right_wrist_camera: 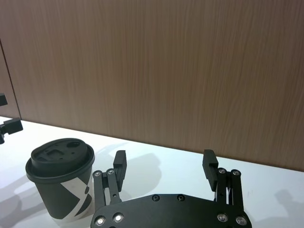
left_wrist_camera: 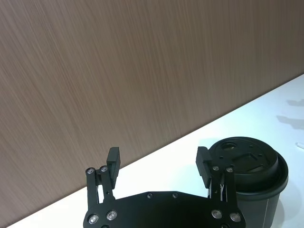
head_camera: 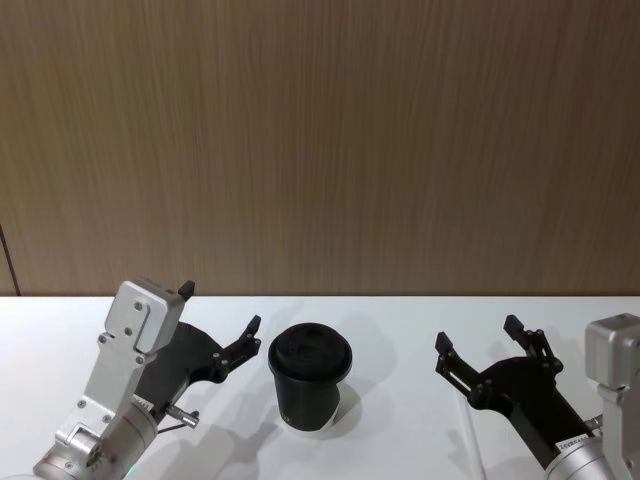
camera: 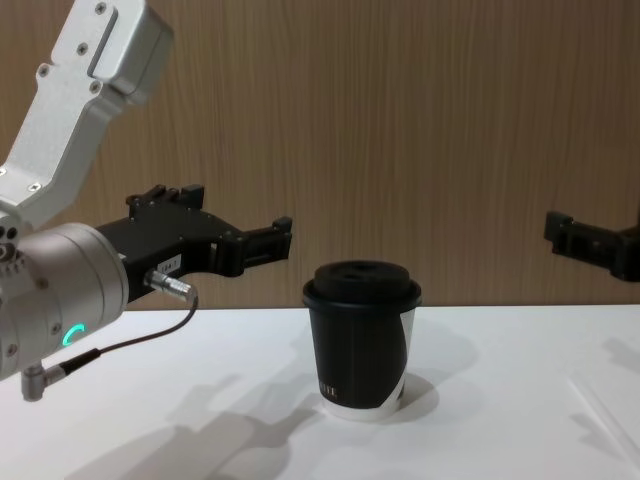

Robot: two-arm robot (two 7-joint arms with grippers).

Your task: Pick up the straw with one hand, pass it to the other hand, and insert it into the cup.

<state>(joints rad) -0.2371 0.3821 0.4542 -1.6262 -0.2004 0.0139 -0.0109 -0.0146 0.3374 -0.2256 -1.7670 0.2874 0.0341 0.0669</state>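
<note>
Left gripper (head_camera: 220,306), right gripper (head_camera: 477,333): either side of cup (head_camera: 310,385), spread | step: straw (head_camera: 472,435) pickup unstarted | next: lower onto straw

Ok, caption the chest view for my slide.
Open left claw hovers beside a lidded black paper cup on white table.

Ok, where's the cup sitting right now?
The cup stands upright on the white table, centre of the head view, between the open left gripper and open right gripper, nearer the left.
</note>
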